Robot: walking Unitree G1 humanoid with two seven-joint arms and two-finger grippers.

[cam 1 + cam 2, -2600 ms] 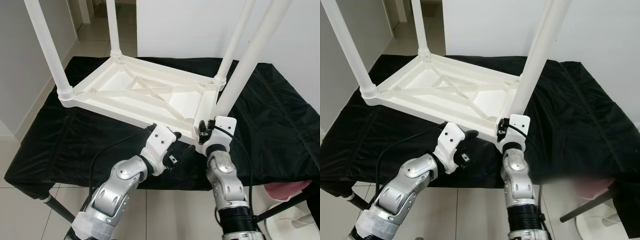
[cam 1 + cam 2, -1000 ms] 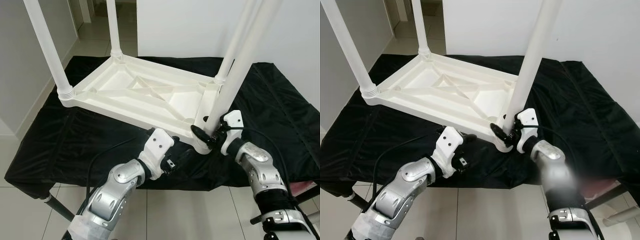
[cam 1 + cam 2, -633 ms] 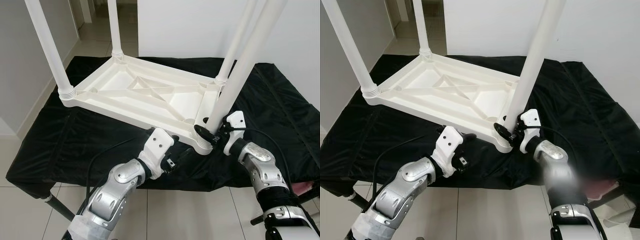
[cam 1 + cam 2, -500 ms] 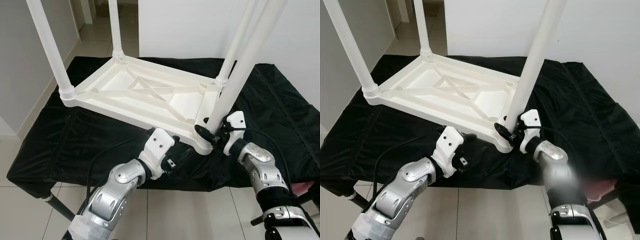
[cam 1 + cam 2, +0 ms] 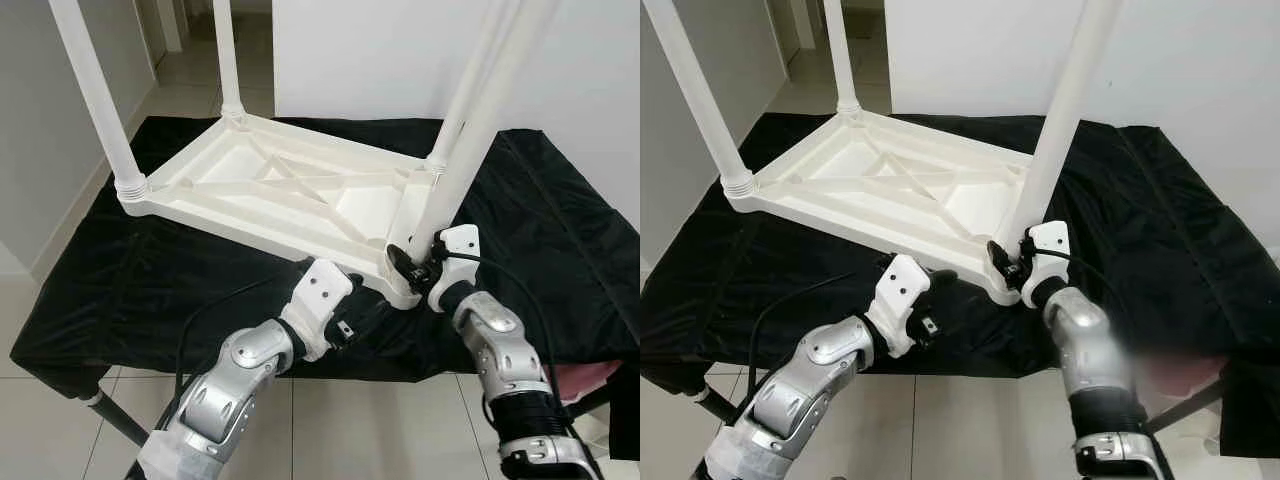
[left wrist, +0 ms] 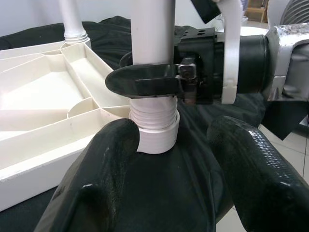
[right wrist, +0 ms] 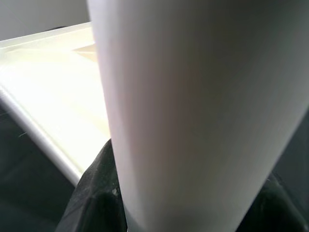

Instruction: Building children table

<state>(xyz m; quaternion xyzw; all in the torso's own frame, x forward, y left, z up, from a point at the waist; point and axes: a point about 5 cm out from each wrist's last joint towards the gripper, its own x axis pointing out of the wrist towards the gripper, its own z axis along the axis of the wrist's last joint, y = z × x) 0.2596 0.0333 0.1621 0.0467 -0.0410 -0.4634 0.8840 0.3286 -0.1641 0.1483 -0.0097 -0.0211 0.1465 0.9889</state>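
From the head, the upturned white table [image 5: 270, 185] lies on a black cloth [image 5: 560, 230]; the right gripper [image 5: 408, 262] clasps its near leg [image 5: 455, 170]. The left wrist view shows the left gripper [image 6: 169, 169] spread wide, empty, beside the leg's threaded base.

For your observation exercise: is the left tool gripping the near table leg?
No: the left tool is open short of the leg; the right tool clamps it.
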